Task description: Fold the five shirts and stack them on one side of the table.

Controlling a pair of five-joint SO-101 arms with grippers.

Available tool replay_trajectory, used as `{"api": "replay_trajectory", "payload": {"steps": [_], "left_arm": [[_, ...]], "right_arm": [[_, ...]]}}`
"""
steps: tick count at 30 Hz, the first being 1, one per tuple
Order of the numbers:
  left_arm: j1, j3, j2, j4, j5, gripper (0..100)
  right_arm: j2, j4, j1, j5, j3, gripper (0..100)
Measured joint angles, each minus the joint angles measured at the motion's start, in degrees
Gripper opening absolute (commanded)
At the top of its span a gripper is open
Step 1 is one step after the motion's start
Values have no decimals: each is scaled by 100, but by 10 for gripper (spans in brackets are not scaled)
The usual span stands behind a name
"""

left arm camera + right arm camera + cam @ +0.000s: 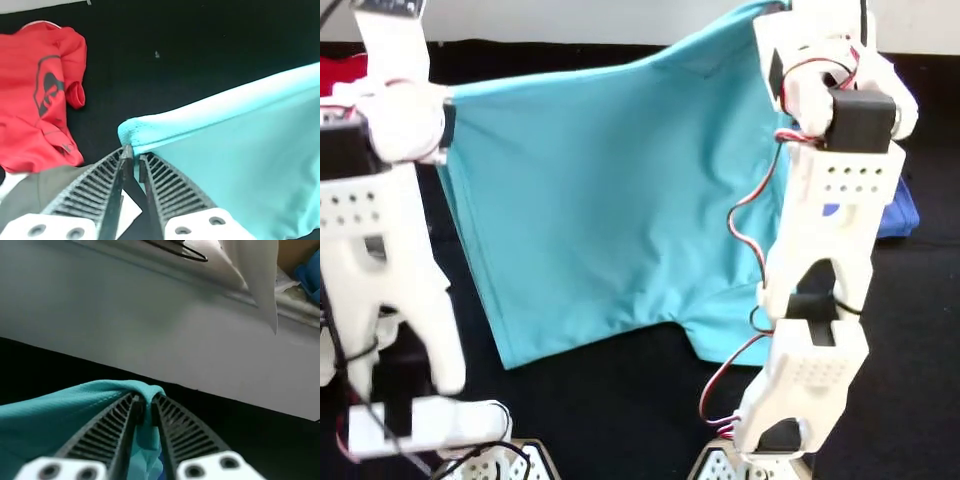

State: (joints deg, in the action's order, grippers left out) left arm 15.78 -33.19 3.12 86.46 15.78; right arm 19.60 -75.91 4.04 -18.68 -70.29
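Teal shirt hangs between left gripper, right gripper (both clamped on edge).

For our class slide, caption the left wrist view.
Left pincer grips edge of teal fabric shirt; crumpled red shirt nearby.

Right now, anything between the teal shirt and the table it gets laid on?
Nothing visible. Left gripper and right gripper hold the teal shirt up by its corners; the table before it is bare. Red shirt lies off left, blue cloth off right. Under the cloth is hidden.
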Motion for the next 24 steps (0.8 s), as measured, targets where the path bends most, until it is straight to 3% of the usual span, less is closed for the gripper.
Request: {"api": "replay_trajectory", "payload": {"steps": [9,24], "left_arm": [[0,-686,-1785,536,44,8],[141,-738,-2743,879,44,8]], "right_arm": [[484,-536,105,0,712,5],[1248,-844,158,0,1108,5]]}}
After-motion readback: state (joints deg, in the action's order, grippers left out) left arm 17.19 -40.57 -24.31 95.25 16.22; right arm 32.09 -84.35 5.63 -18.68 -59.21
